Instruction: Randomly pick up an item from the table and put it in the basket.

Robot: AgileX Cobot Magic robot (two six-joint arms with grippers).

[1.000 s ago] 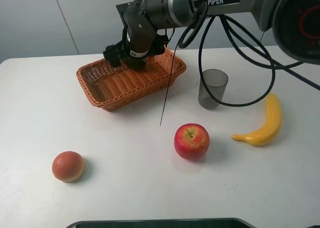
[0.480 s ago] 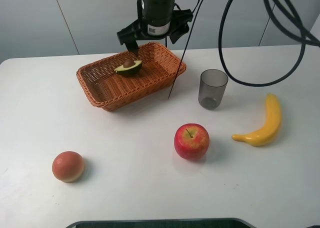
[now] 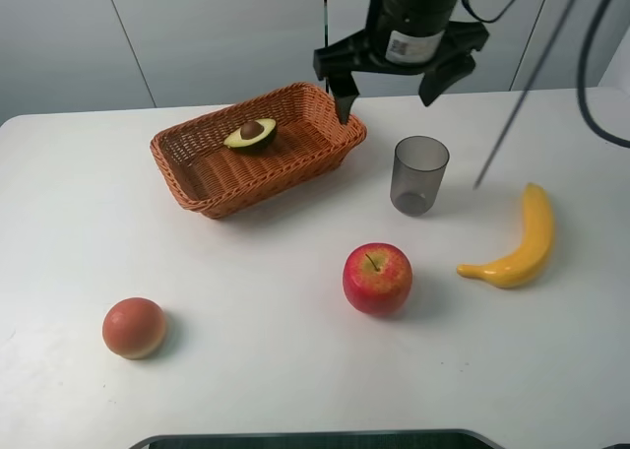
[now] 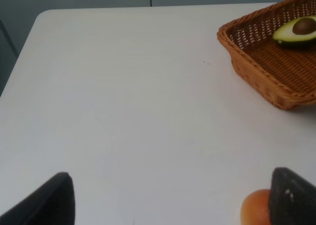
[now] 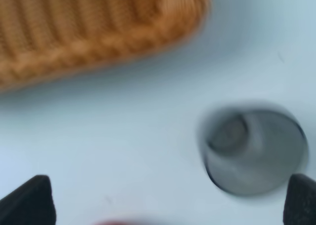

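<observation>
The halved avocado (image 3: 251, 134) lies pit up inside the wicker basket (image 3: 197, 188) at the back of the white table (image 3: 246, 291). My right gripper (image 3: 389, 93) hangs open and empty in the air, just right of the basket and above the grey cup. Its wrist view is blurred and shows the basket's edge (image 5: 89, 47) and the cup (image 5: 254, 151) below the open gripper (image 5: 165, 205). My left gripper (image 4: 173, 205) is open and empty, high over the table's left part; its view shows the basket (image 4: 256, 72) with the avocado (image 4: 296, 31).
A grey translucent cup (image 3: 418, 173) stands right of the basket. A red apple (image 3: 377, 279) sits in the middle front, a yellow banana (image 3: 517, 242) at the right, a round orange-red fruit (image 3: 134, 327) at the front left, also in the left wrist view (image 4: 256, 207).
My right gripper let go of the avocado in the basket, rose and moved right, from over the basket to above the cup. The avocado now lies free in the basket.
</observation>
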